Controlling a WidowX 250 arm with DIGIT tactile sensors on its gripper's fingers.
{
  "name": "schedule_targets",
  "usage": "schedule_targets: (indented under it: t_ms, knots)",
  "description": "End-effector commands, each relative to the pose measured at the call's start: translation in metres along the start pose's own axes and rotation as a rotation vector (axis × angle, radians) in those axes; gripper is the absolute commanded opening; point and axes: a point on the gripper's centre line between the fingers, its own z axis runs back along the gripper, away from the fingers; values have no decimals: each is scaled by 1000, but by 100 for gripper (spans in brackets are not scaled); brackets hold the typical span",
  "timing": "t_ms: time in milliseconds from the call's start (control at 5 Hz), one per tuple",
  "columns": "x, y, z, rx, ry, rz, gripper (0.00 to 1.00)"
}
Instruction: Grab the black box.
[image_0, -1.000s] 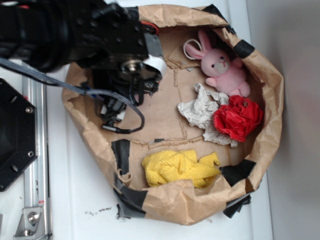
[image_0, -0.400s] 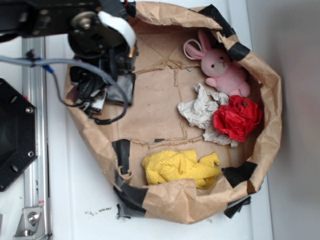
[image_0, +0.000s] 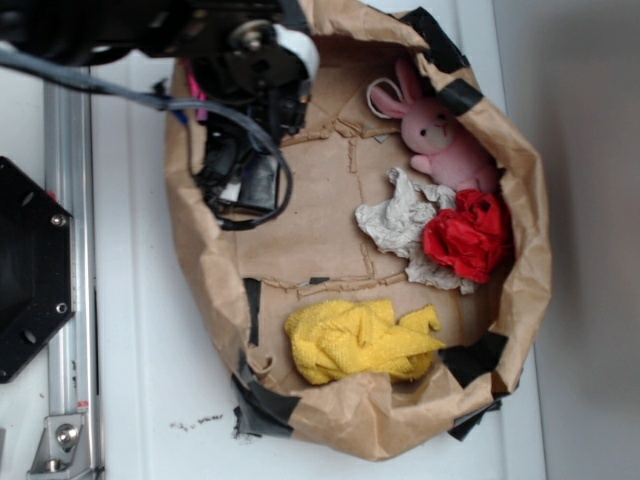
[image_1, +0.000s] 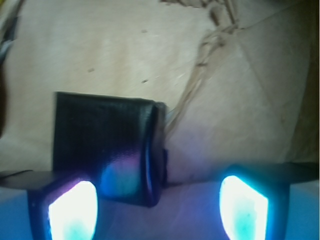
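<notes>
- The black box (image_1: 107, 150) lies on the brown paper floor in the wrist view, just ahead of the fingers and off to the left of their centre; its right edge falls well short of the right pad, and its near left corner sits right behind the left pad (image_1: 72, 210).
- From outside, the black box (image_0: 258, 182) shows as a dark patch in the upper left of the paper bag (image_0: 520, 270), partly under the arm's cables; hard to read its full outline there.
- The gripper (image_1: 157, 210) has its fingers spread wide; nothing between them, a clear gap of bare paper from the box's right edge across to the right pad (image_1: 243, 207).
- So the relation to watch: the box is forward and left of the gap's middle; I'd judge the hand needs a shift left and a touch forward before closing, or the left finger lands on top of the box rather than beside it.
- Further out, well clear of the action: the pink bunny (image_0: 440, 130) at the far rim, crumpled grey paper (image_0: 400, 220), a red cloth (image_0: 465, 235), a yellow towel (image_0: 360, 340) near the front.
</notes>
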Motion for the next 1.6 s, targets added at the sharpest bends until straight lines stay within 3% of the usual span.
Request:
schedule_targets:
  t_ms: [0,200,800,1200,1400]
  knots:
    - [10,-5,-16,14,20,-13,100]
    - [13,-17,-20,-37,18,-59,100]
    - [0,-28,27,-47,-107,-43,100]
    - [26,-36,0,-16,-101,-11,100]
    - [40,-46,-20,-46,-145,12,100]
